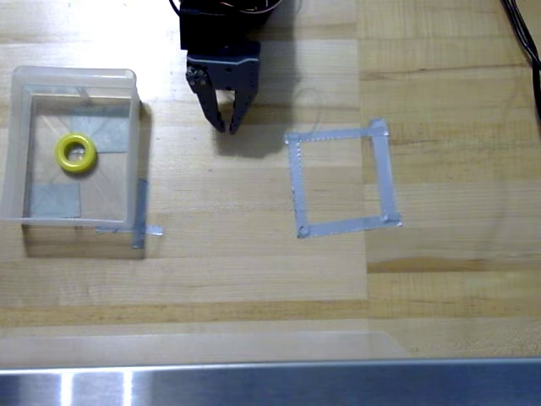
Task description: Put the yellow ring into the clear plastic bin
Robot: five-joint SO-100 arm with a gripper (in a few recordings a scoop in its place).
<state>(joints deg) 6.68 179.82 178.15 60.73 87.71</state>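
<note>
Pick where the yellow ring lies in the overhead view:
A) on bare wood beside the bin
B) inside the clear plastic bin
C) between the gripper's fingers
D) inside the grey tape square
B: the yellow ring lies flat on the floor of the clear plastic bin, apart from the gripper.

- yellow ring: small bright doughnut, lying flat inside the bin, left of centre
- clear plastic bin: square, translucent, upright, on table's left
</note>
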